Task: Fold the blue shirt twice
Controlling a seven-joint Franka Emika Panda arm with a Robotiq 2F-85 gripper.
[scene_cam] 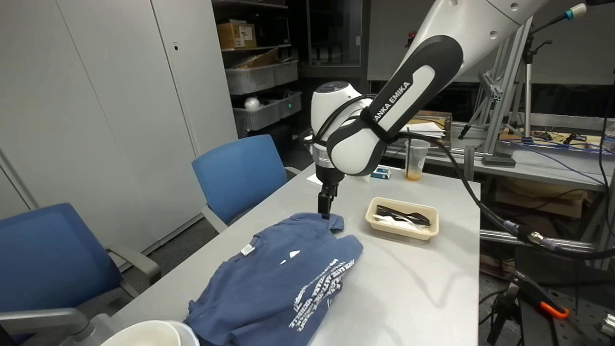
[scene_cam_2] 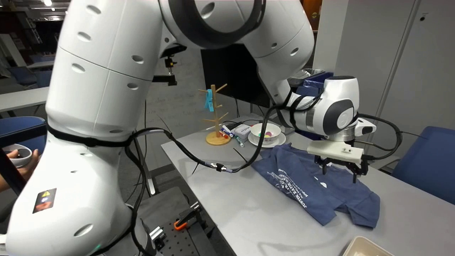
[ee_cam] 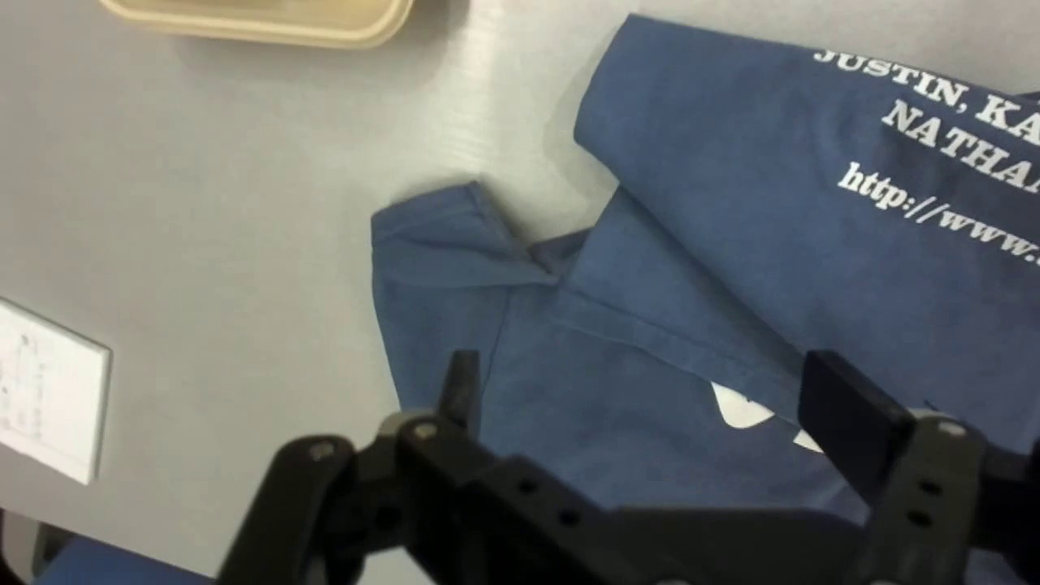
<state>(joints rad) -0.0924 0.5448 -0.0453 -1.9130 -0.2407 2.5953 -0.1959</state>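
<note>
Spread wide, my empty black two-fingered claw hangs over the white-lettered blue cloth shirt. It looks soft, light; I'd pinch its blue sleeve at wrist-view ten o'clock.

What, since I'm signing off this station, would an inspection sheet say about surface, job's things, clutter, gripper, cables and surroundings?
Surface: pale table, some glare and shadow.
Job's things: blue shirt lying on it, lettered part apparently folded over the rest.
Clutter: cream tray, plastic cup, bowl on plate, markers, peg stand.
Gripper: open over the shirt, holding nothing.
Cables: black cable strapped along the arm, sagging in a loop.
Surroundings: blue chairs beside the table, pale cabinet doors beyond; at an exterior view's edge, a person's hands holding another bowl.
</note>
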